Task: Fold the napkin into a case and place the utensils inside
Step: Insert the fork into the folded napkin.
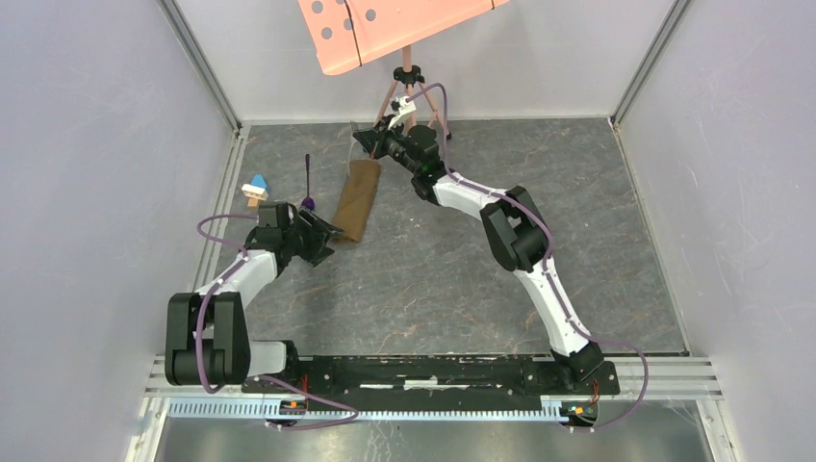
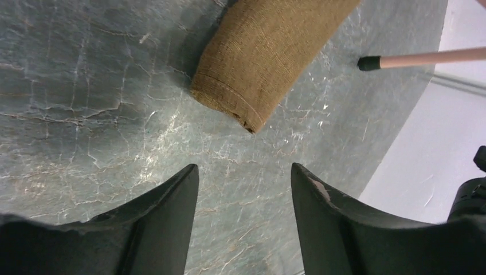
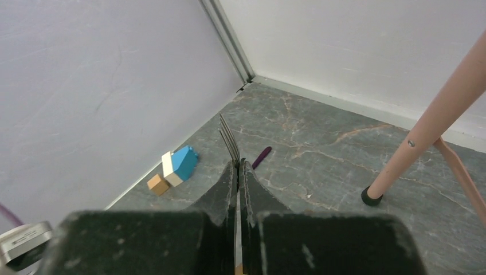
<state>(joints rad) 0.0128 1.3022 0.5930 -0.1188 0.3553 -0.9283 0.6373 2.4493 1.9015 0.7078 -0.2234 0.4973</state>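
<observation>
The napkin lies folded as a narrow olive-brown case (image 1: 356,200) (image 2: 269,51), running diagonally on the grey floor. My left gripper (image 1: 332,234) (image 2: 243,169) stands open just short of the case's near end, with only bare floor between its fingers. At the case's far end, my right gripper (image 1: 369,144) (image 3: 239,163) is shut on the silver fork (image 3: 228,137), whose tines stick out past the fingertips. The purple spoon (image 1: 308,188) (image 3: 261,156) lies on the floor left of the case, partly hidden behind the right fingers in the right wrist view.
A blue, white and tan toy block (image 1: 256,190) (image 3: 175,168) sits by the left wall. A pink tripod (image 1: 408,82) (image 3: 401,160) with a pink board (image 1: 385,29) stands at the back; one rubber-tipped leg (image 2: 424,57) ends near the case. White walls enclose the floor.
</observation>
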